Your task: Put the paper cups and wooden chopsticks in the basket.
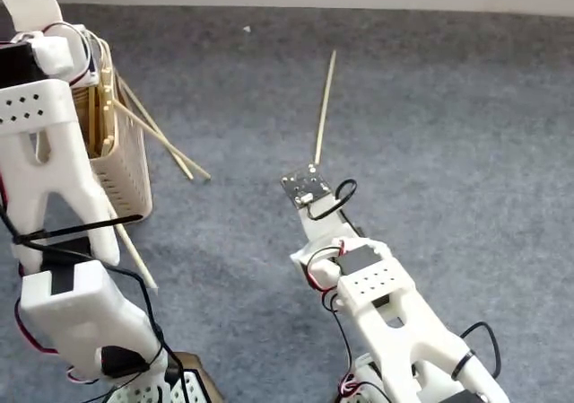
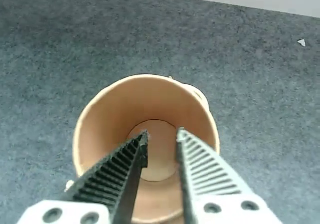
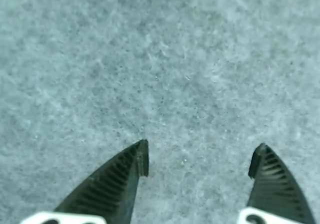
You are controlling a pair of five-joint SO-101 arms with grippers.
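Now my left pincer [image 2: 161,134] hangs slightly apart over the cup [image 2: 150,97] (mouth up); right pincer [image 3: 200,156] gapes above the worktop [image 3: 150,59].

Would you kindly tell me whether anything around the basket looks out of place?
Yes. Two slanting chopsticks jut out sideways from the basket, tips angled down towards the carpet rather than tucked inside. A loose chopstick lies on the carpet well away from it, and a third chopstick lies by the basket's base.
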